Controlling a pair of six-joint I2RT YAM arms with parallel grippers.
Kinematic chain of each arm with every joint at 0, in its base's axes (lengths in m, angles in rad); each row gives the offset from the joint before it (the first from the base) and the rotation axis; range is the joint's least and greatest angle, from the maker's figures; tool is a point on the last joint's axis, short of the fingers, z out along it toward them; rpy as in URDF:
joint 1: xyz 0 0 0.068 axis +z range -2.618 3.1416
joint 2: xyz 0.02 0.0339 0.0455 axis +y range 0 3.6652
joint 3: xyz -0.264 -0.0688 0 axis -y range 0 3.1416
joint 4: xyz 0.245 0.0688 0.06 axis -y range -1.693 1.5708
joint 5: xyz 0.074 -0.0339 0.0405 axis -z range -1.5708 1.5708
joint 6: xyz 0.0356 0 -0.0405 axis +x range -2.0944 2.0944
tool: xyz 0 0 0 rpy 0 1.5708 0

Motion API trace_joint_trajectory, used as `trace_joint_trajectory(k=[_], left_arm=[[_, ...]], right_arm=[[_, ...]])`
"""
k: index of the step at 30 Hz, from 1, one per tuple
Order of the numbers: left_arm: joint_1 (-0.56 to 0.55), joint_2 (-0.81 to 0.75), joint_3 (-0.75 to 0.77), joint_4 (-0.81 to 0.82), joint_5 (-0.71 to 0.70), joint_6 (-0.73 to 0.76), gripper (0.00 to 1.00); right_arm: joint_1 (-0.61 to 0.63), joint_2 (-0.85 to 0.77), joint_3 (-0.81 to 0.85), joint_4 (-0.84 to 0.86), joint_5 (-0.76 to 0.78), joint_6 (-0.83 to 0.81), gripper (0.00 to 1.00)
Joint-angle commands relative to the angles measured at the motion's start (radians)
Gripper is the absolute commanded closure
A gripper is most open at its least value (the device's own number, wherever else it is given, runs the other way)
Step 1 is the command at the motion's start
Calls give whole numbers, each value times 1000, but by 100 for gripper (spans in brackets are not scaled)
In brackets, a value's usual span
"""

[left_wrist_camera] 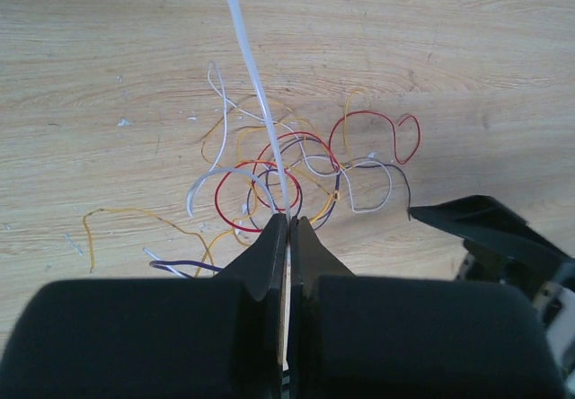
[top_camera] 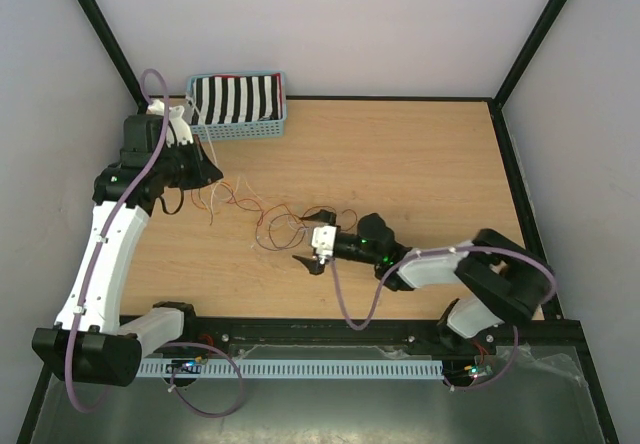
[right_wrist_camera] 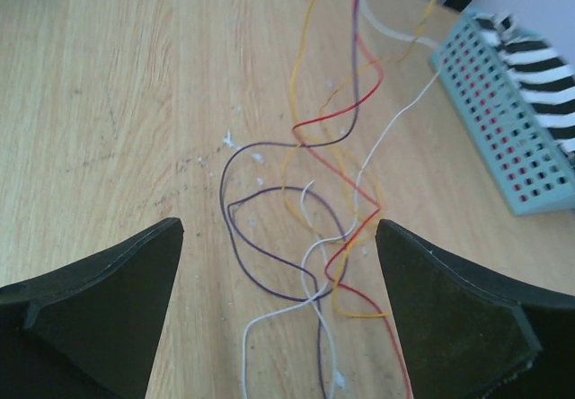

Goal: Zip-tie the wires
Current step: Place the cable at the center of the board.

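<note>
Your L gripper is clamped fully shut, fingertips pressed together on a thin white zip tie. The strip comes out from btwn the tips and runs straight away across the table toward the top of the L wrist view. Just past those tips you've got the wires: red, yellow/orange, white and dark purple-ish strands in a loose tangle of overlapping loops, partly lifted off the wood. Can't tell whether the tie goes around any of them or just crosses over. Your R gripper is spread as wide as it gets and has hold of nothing. The same tangle sits partly on the table btwn and just ahead of its fingers, no strand touching either one as far as you can see. From above, the wires lie left of ctr, strung out btwn the two grippers, w/ the R one at the near end of the bundle. At the far left corner sits a light blue basket holding a black-and-white striped cloth, well apart from the tangle.
</note>
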Motion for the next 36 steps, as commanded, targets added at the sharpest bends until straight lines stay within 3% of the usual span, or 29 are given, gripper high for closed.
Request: trace_joint_trajectory(k=[1,10,14,23,28,33,36], left_arm=[[0,-12,10,-11,14,5,100],[-1,-32,15,-9,38,2,100],[-1,-33,16,-10,49,1,100],[1,-35,16,-9,49,9,100],[6,-22,-1,-9,60,17,100],[25,-8,-28,-9,103,22,100],[26,5,-47,-9,126,27,100]], right_arm=[[38,144,81,-1,66,-32,1],[59,303,214,-153,230,-10,1],[59,356,317,-343,306,-14,1],[45,454,463,-561,365,52,1],[-16,483,529,-691,346,105,18],[-140,480,547,-788,334,158,51],[-209,470,555,-801,317,232,50]])
